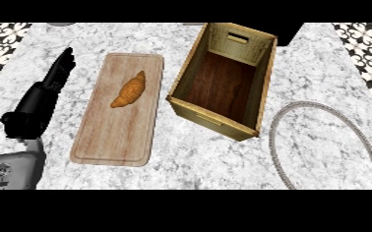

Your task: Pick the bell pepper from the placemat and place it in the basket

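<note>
**Croissant lying on board as left hand is held open beside it**

A marble-patterned table (189,162) is being viewed steeply from above. A wooden board (109,137) is lying on it left of centre, and an orange-brown croissant (129,90) is resting on the board's upper half; no bell pepper is being shown, the croissant being the only food in sight. Just right of the board, apart from it, a wooden basket (187,64) with a dark floor and a handle slot in its far wall is standing at a slight angle, and nothing is being carried in it. A grey rope-like ring (280,123) is lying to the basket's right, partly cut off by the view's edge. At the left edge, the left hand (45,93) is being held with straight fingers pointing away, gripping nothing, beside the board and not touching it. The right hand is not being shown.
</note>
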Robot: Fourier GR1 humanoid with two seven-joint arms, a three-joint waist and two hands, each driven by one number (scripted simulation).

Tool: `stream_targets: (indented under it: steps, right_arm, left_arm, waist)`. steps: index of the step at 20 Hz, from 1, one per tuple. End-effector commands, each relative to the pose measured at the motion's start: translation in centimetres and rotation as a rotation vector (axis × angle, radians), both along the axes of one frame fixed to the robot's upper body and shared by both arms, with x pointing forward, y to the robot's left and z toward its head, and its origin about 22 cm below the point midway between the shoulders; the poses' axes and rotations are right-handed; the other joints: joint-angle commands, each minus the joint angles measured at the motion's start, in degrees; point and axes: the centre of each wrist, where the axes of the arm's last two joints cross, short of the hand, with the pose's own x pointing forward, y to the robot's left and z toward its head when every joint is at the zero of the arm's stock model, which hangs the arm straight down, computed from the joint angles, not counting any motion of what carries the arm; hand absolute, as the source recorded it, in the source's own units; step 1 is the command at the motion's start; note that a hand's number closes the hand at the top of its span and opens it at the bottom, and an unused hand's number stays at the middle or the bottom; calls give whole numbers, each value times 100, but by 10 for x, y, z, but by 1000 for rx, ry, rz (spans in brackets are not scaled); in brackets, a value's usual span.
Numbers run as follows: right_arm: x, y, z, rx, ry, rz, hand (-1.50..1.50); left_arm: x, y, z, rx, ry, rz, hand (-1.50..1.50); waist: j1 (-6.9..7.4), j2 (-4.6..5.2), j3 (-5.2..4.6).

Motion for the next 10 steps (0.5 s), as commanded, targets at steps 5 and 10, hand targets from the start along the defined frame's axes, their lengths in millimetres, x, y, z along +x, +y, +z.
stream_targets:
  steps: [5, 10]
  right_arm:
    - [14, -1, 2, 55, 151, 10, -150]
    - [0, 10, 6, 217, 55, 17, -150]
  left_arm:
    - [-2, -3, 0, 3, 1, -1, 0]
    - [0, -11, -6, -11, -5, -18, 0]
  waist:
    - [21, 7, 3]
    - [-8, -2, 4]
